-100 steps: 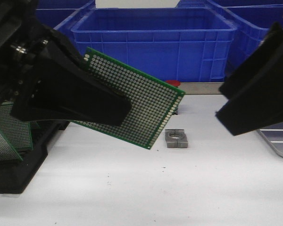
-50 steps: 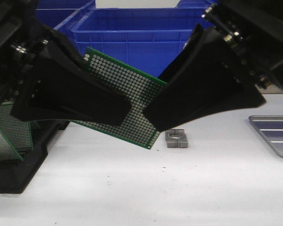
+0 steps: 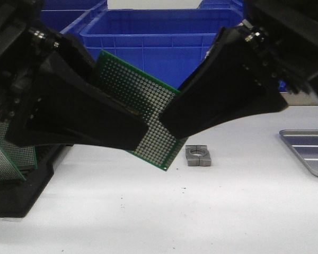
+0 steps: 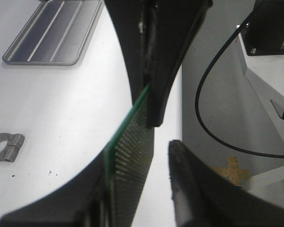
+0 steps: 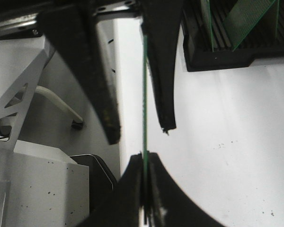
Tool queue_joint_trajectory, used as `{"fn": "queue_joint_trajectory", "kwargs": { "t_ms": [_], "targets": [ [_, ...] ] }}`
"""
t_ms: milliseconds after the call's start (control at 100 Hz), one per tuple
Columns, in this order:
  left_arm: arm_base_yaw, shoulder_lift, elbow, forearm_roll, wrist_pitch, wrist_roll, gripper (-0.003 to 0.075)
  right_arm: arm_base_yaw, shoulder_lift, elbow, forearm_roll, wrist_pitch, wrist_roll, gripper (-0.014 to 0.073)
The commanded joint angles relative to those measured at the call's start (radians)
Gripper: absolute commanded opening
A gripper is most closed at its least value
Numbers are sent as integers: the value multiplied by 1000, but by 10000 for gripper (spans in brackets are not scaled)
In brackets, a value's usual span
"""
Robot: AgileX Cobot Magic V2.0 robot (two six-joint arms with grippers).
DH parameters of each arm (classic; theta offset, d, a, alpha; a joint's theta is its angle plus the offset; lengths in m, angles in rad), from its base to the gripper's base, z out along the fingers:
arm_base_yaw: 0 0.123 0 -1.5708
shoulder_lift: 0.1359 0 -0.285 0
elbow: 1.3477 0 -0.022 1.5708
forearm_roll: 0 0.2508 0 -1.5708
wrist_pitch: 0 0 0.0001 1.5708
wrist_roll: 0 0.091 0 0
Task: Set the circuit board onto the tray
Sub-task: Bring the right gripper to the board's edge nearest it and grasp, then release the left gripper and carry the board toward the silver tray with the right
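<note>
The green circuit board (image 3: 143, 92) hangs tilted in the air over the white table, between both grippers. My right gripper (image 3: 164, 123) is shut on its right edge; in the right wrist view the fingers (image 5: 145, 158) pinch the thin board (image 5: 145, 94) edge-on. My left gripper (image 3: 144, 131) is open: in the left wrist view (image 4: 139, 151) the board (image 4: 132, 146) lies against one finger and the other finger (image 4: 180, 161) stands apart from it. The silvery ribbed tray (image 3: 307, 151) lies on the table at the far right, also in the left wrist view (image 4: 52, 30).
A black slotted rack (image 3: 10, 185) with more green boards (image 3: 5, 156) stands at the left. Blue crates (image 3: 169, 47) line the back. A small grey metal clamp block (image 3: 199, 156) lies on the table under the board.
The left gripper's jaws have opened and the arm has sunk slightly. The right gripper came in from the right and closed on the board's right edge. The board has tilted a little steeper.
</note>
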Motion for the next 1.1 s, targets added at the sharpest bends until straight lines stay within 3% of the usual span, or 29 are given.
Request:
{"fn": "queue_joint_trajectory", "kwargs": {
  "t_ms": [0,60,300,440,690,910,1090],
  "targets": [
    [-7,-19,-27,-68,42,2,408,-6,-17,-32,58,-7,6,-71],
    [-7,-19,-27,-72,42,2,438,-6,-17,-32,58,11,14,-71],
    [-7,-19,-27,-98,38,2,433,-13,-17,-29,40,78,56,-71],
    [-7,-19,-27,-98,38,2,433,-71,-17,-29,-26,77,130,-71],
    [-7,-19,-27,-98,38,2,433,-295,-17,-29,-174,100,222,-71],
    [-7,-19,-27,-98,38,2,433,-528,-13,-29,-182,65,224,-71],
    [-7,-19,-27,-98,38,2,433,-674,36,-29,-181,-50,279,-71]
  ]
}}
